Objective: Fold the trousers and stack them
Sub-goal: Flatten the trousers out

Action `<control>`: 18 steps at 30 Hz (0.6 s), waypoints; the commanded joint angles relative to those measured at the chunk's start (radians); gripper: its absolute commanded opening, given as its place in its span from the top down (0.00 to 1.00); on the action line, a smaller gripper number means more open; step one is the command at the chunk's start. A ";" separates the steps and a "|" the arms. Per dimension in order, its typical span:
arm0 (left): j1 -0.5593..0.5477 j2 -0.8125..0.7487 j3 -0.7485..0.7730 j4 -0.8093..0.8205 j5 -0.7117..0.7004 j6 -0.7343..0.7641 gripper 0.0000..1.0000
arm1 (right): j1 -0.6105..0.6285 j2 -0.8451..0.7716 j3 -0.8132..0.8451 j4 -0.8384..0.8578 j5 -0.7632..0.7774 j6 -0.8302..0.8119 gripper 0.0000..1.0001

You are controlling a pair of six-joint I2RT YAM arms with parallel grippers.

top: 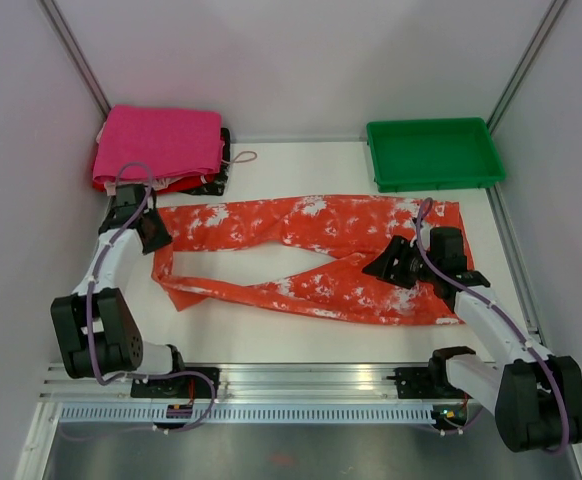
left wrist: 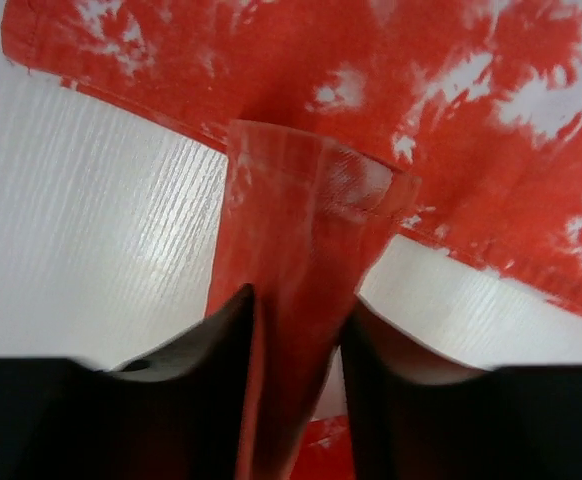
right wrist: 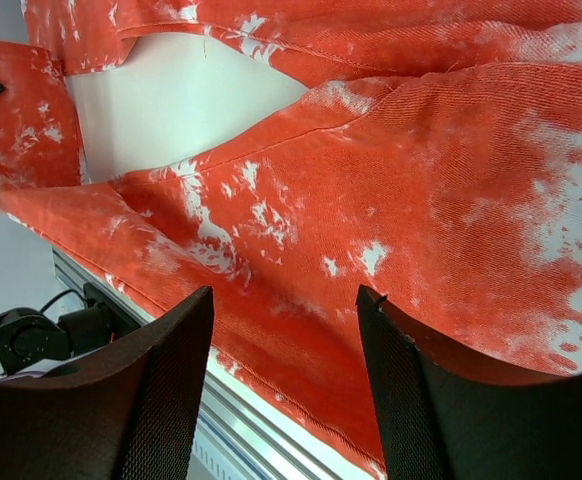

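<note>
Folding is barely begun: the left gripper (left wrist: 299, 300) pinches a leg cuff of the orange-red, white-mottled fabric trousers (top: 301, 222), spread flat across mid-table. The right gripper (right wrist: 284, 292) hovers over the waist end, jaws wide apart. Next, I judge, the left must lay the held leg over by the other leg first.

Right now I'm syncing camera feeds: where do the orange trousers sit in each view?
Top external: orange trousers spread mid-frame.
Left wrist: upper frame, and pinched in left hand.
Right wrist: filling the frame beyond open right hand.
Shared landmark: white table.
</note>
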 commanded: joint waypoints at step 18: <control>0.138 -0.944 -0.483 0.353 -0.235 -0.334 0.98 | 0.007 -0.131 -0.041 -0.039 0.019 -0.020 0.34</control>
